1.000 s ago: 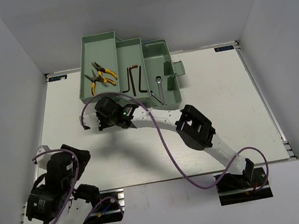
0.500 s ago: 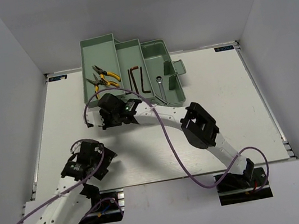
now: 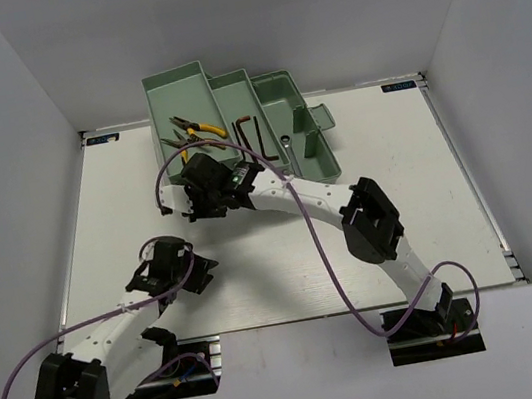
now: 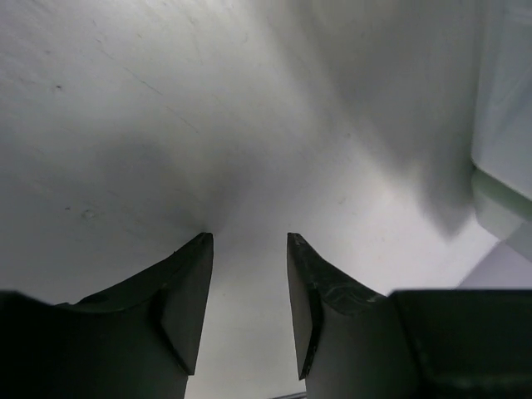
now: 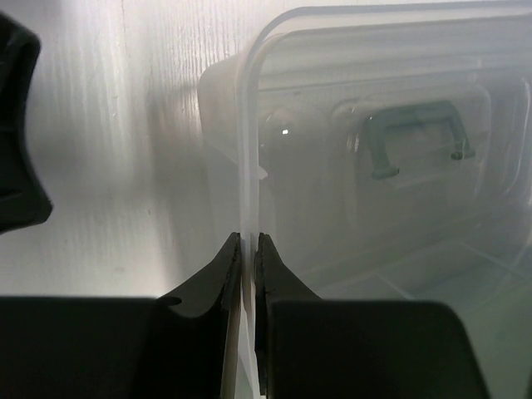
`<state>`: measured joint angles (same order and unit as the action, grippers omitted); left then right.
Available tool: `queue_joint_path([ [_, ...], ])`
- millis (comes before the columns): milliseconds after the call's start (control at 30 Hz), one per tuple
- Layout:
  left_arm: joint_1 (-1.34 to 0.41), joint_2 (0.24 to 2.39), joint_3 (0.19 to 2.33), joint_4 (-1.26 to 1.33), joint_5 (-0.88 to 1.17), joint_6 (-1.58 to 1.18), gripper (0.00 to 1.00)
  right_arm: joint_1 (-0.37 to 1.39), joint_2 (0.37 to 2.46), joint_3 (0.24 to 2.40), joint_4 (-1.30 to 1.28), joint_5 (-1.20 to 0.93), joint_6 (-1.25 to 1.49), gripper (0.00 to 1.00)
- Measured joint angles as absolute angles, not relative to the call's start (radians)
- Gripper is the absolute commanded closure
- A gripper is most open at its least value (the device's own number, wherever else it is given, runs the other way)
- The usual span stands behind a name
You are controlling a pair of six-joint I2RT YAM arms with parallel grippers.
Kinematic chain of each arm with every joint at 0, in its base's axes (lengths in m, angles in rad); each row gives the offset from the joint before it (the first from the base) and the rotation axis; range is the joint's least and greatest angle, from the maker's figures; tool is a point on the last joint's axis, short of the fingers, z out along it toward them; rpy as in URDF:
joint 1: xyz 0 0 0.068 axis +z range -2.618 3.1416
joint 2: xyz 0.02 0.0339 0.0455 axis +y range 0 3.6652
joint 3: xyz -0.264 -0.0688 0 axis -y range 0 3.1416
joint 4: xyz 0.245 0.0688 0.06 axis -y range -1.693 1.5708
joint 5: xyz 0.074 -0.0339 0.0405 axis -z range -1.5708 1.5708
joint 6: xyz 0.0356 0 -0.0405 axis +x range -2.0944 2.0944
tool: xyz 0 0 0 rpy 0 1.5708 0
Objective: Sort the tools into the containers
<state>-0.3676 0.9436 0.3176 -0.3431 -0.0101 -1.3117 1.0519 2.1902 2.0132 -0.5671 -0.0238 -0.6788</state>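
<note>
The pale green toolbox (image 3: pixel 232 114) stands at the back centre with its tiers folded out. Two yellow-handled pliers (image 3: pixel 196 129) lie in the left tray, dark hex keys (image 3: pixel 253 133) in the middle tray, and the silver wrench (image 3: pixel 285 146) in the right compartment. My right gripper (image 3: pixel 192 193) is at the toolbox's front left, shut on the edge of the clear lid (image 5: pixel 349 116); its fingertips (image 5: pixel 247 243) pinch the lid's rim. The green handle (image 5: pixel 414 137) shows through the lid. My left gripper (image 3: pixel 197 274) is open and empty over bare table, as the left wrist view (image 4: pixel 249 241) shows.
A pale green corner of the toolbox (image 4: pixel 503 195) shows at the right edge of the left wrist view. The right arm (image 3: pixel 350 217) lies across the table's middle. White walls enclose the table on three sides.
The left arm has reached forward from the near left corner onto the table. The right gripper has moved slightly back and right with the lid, and the toolbox has turned and shifted a little.
</note>
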Motion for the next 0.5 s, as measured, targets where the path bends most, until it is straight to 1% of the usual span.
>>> queue_joint_path([
  [33,-0.368,0.953,0.31,-0.328,-0.01,-1.323,0.48,1.048,2.186,2.014,-0.575,-0.026,-0.674,1.0],
  [133,-0.36,0.979,0.307,-0.278,-0.018,-1.354,0.43,1.042,2.179,2.015,-0.586,-0.032,-0.659,1.0],
  [300,-0.339,1.015,0.307,-0.221,-0.058,-1.416,0.43,1.037,2.179,2.034,-0.596,-0.038,-0.633,1.0],
  [367,-0.33,1.032,0.307,-0.197,-0.085,-1.445,0.46,1.034,2.174,2.037,-0.6,-0.049,-0.625,1.0],
  [433,-0.321,1.051,0.307,-0.172,-0.101,-1.476,0.46,1.029,2.169,2.04,-0.605,-0.056,-0.613,1.0],
  [500,-0.31,1.066,0.298,-0.132,-0.118,-1.508,0.51,1.026,2.164,2.044,-0.609,-0.063,-0.603,1.0],
])
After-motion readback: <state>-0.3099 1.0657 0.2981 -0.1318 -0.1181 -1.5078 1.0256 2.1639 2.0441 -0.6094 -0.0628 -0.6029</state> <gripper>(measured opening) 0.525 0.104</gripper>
